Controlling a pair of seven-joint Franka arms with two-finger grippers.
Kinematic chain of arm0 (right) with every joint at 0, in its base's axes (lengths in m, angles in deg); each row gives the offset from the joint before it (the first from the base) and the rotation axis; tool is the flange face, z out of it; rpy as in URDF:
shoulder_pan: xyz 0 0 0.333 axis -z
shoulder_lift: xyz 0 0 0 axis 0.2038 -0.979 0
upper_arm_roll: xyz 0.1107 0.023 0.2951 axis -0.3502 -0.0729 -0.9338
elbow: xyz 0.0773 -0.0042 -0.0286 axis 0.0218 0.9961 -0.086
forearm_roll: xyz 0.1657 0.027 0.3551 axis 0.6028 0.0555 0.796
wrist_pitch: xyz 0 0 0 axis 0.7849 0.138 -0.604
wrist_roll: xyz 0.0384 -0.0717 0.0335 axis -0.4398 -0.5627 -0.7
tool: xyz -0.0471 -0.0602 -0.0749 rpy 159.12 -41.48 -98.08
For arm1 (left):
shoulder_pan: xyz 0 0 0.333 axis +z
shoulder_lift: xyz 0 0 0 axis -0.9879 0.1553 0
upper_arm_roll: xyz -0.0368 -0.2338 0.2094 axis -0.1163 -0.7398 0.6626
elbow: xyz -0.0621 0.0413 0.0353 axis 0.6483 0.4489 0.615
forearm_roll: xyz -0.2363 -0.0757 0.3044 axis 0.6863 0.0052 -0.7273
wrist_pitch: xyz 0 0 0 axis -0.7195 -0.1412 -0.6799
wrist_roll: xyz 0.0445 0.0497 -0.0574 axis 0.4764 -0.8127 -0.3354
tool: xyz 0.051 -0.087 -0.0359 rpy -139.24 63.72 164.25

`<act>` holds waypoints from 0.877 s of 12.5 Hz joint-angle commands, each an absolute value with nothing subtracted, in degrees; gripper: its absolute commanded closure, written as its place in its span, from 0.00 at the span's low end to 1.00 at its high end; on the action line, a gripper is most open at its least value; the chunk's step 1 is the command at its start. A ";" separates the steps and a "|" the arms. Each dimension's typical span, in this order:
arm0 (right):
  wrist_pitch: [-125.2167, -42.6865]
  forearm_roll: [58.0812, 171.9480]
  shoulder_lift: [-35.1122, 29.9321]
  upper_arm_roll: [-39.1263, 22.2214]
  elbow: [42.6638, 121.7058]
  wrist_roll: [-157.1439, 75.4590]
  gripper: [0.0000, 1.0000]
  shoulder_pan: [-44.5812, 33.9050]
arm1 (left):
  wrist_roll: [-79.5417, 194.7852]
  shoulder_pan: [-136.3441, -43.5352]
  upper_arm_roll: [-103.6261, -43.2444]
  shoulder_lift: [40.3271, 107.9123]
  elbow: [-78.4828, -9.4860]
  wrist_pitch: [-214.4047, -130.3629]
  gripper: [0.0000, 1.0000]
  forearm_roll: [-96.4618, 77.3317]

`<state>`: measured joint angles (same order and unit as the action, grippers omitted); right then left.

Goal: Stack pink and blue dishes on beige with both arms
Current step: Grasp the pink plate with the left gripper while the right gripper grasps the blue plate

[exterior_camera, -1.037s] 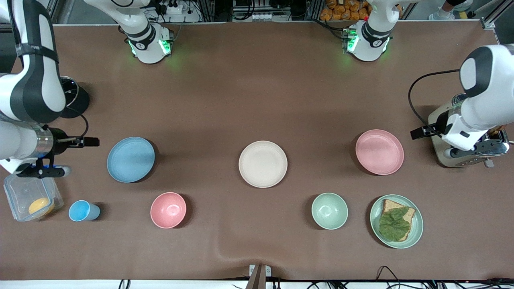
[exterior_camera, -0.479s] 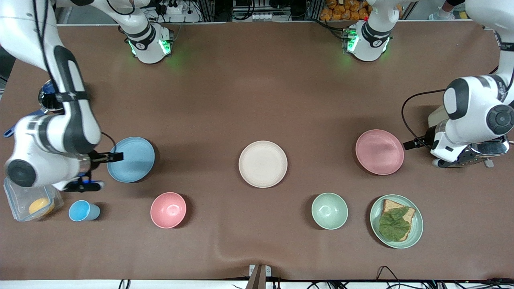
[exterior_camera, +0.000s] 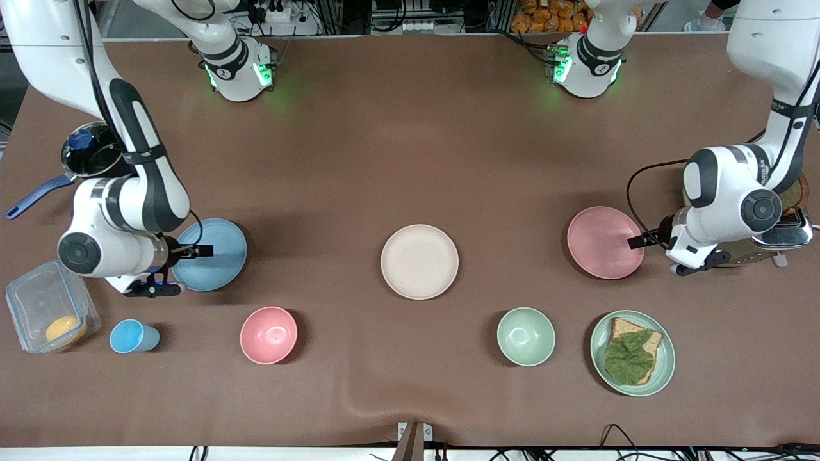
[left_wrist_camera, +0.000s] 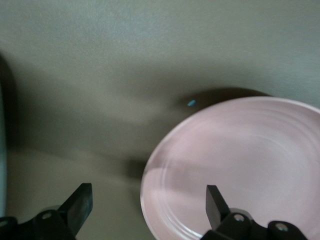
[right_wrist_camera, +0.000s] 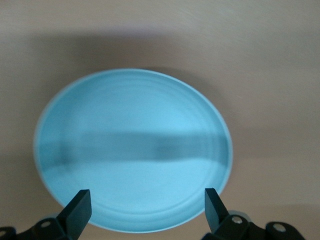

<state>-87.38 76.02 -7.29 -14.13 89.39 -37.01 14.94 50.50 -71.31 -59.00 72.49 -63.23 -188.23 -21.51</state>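
Pink plate (exterior_camera: 605, 242) lies flat on the bench (exterior_camera: 410, 160) toward the left arm's end, and the blue plate (exterior_camera: 210, 254) lies flat toward the right arm's end. The beige plate (exterior_camera: 419, 261) sits between them, well apart from both and with nothing on it.

The left gripper (left_wrist_camera: 149, 210) hangs low at the rim of the pink plate on the side away from the beige one. Its fingers (left_wrist_camera: 216, 204) are spread wide and hold nothing; in the left wrist view one finger is over the plate's rim and the other is over bare bench beside it. The right gripper (right_wrist_camera: 145, 207) is over the edge of the blue plate, also wide open and empty, and the plate's edge lies between its two fingers.

The step in hand looks like the reach to the rims, so no stacking is done yet. To do it well, I think each gripper should come lower until one finger goes under the shallow rim and one over it, then close firmly. The left gripper probably needs a small shift so the rim is centred between its fingers. The plates are thin and flat, so a shallow bite could slip.
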 commanded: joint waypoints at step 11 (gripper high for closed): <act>-93.30 80.89 -11.02 -15.04 93.47 -49.16 0.00 23.36 | 50.98 -70.43 -59.59 74.95 -63.36 -190.57 0.97 -20.40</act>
